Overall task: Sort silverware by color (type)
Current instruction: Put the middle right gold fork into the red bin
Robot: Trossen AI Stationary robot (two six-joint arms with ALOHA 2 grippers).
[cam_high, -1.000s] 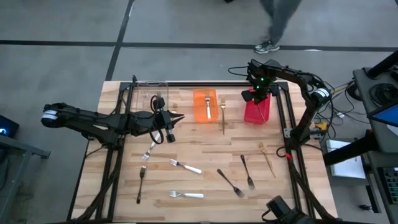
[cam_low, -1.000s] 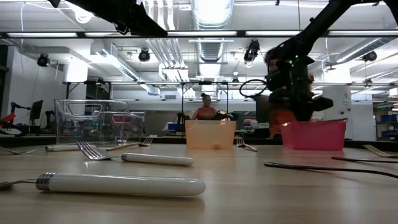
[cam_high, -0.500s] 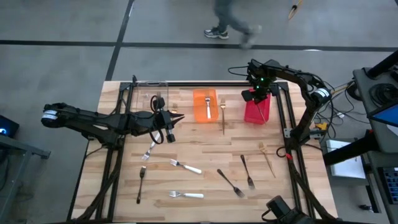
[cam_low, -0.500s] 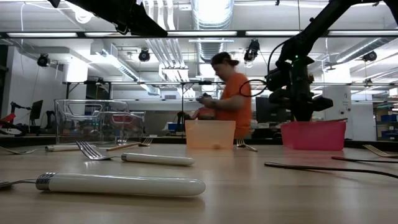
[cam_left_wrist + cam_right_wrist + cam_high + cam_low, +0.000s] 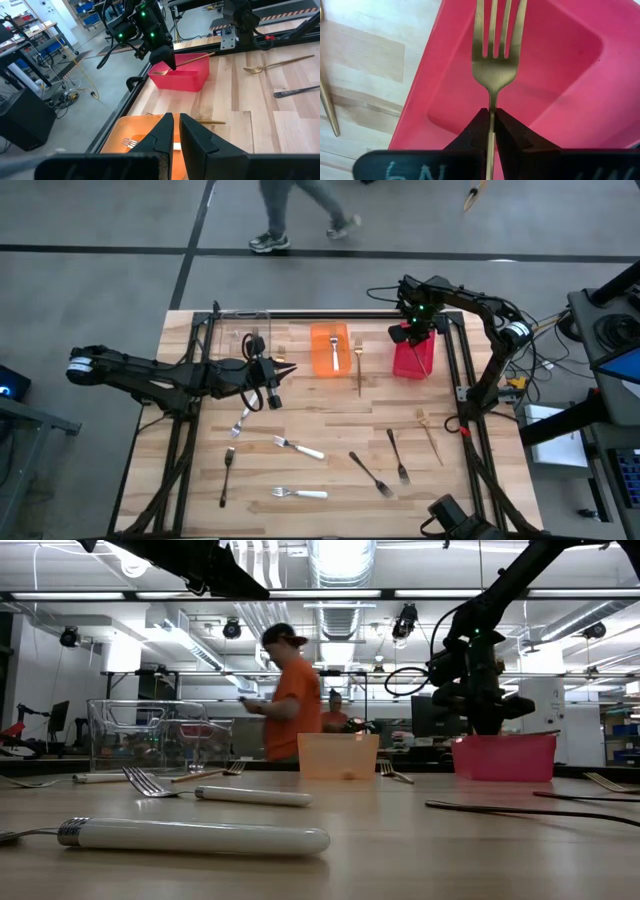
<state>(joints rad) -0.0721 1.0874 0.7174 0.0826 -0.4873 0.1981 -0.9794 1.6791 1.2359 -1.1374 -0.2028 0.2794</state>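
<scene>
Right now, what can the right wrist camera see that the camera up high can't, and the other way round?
Only the right wrist view shows the gold fork up close, pinched by its neck in the shut right gripper, prongs over the inside of the red bin.

Only the high view shows the whole table: the left gripper shut and empty, the orange bin, the clear bin, loose forks such as a white-handled fork, and a person's legs walking past.

Both show the red bin and the right gripper over it.

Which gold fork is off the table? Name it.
The gold fork clamped in the right gripper, hanging over the red bin; the other gold forks lie flat on wood.
</scene>
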